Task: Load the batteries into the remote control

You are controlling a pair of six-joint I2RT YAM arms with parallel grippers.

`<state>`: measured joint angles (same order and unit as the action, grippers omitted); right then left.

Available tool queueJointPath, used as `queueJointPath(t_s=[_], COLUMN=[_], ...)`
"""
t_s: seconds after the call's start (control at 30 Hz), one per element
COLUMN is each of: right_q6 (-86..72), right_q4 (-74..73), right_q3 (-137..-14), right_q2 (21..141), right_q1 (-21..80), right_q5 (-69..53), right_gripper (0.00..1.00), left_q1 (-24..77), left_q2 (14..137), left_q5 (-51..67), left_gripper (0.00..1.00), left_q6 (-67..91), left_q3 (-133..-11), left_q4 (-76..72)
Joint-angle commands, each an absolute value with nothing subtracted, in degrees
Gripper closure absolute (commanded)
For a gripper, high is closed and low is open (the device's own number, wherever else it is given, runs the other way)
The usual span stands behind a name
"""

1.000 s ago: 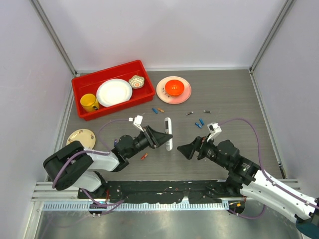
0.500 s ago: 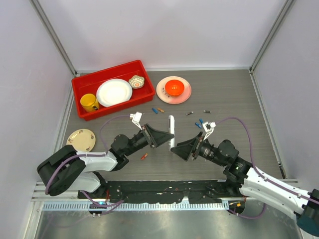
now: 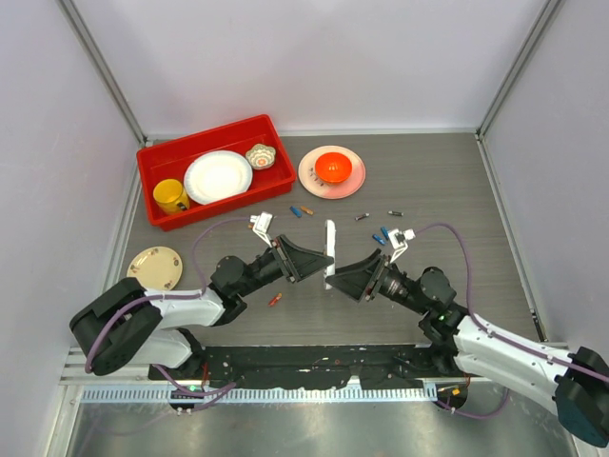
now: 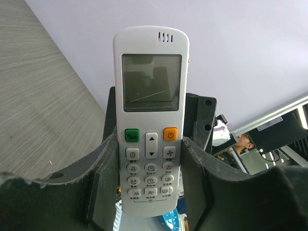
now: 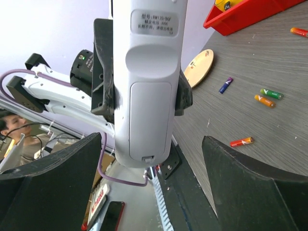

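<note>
We see the left gripper (image 3: 320,258) closed partway on the remote control (image 3: 329,242), holding it on edge above the grey wood-grain table (image 3: 447,181), with its buttons facing the left wrist camera. The right gripper (image 3: 339,280) is spread wide just beside the remote's back and grips nothing. The batteries (image 3: 383,234) lie scattered on the table, an orange-red battery (image 3: 275,299) near the left arm. A red bin (image 3: 276,174) and a pink plate (image 3: 309,179) sit toward the pale back wall (image 3: 314,57). Metal posts (image 3: 112,84) frame the corners.
</note>
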<state>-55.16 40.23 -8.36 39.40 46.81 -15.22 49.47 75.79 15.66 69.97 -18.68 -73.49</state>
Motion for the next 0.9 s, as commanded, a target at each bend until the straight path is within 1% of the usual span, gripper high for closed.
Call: queueJointPath(t_s=[0.0, 0.37, 0.57, 0.87], right_q6=[-57.6, -60.3, -60.6, -60.9], right_q4=[49.3, 58.0, 59.9, 62.2], right_q3=[-8.6, -9.0, -9.1, -9.3], right_q2=[41.7, 51.0, 51.9, 53.3], right_q1=[45.5, 44.8, 44.7, 44.3], right_q5=[-18.3, -23.7, -24.3, -25.2], right_gripper=[0.11, 0.19, 0.25, 0.25], left_q1=[49.4, 49.3, 49.4, 50.0], left_q2=[74.6, 74.9, 75.0, 75.1], left_q5=[17.0, 16.9, 17.3, 17.4], left_gripper=[1.0, 1.0, 1.0, 1.0], left_q6=[70.1, 70.1, 70.3, 70.5], left_q3=[-21.1, -21.6, -22.0, -21.8], left_q4=[-88.7, -88.7, -88.7, -88.7])
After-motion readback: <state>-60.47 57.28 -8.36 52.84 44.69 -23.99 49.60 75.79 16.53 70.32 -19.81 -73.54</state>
